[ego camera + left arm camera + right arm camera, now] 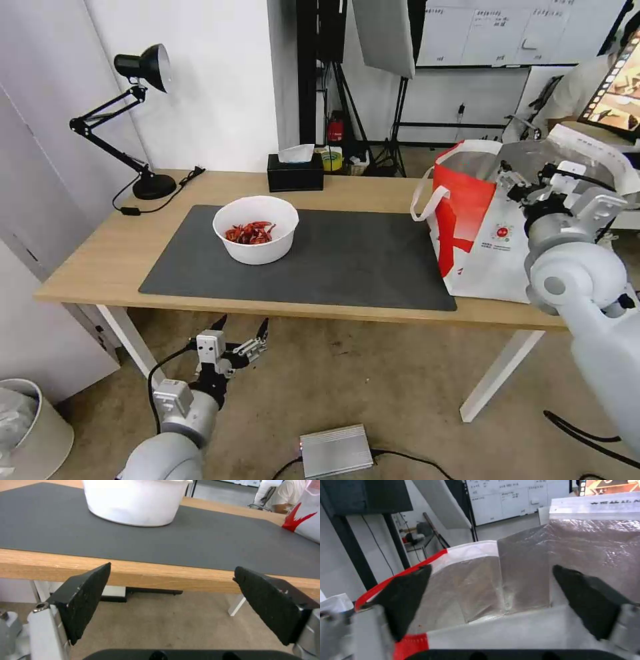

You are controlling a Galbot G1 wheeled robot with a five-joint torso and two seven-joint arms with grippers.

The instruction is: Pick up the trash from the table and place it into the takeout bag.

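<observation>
Fingers of the right gripper (490,600) spread empty over the takeout bag (487,240); left gripper (241,331) (also spread) must take the bowl (255,229).

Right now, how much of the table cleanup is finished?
One piece remains on the table: the white bowl of chilli scraps. The right gripper hangs open and empty over the takeout bag. The left gripper is open below the table edge, facing the bowl.

Studio-like lab, softbox (383,33), whiteboard (507,30) (light stands behind)
</observation>
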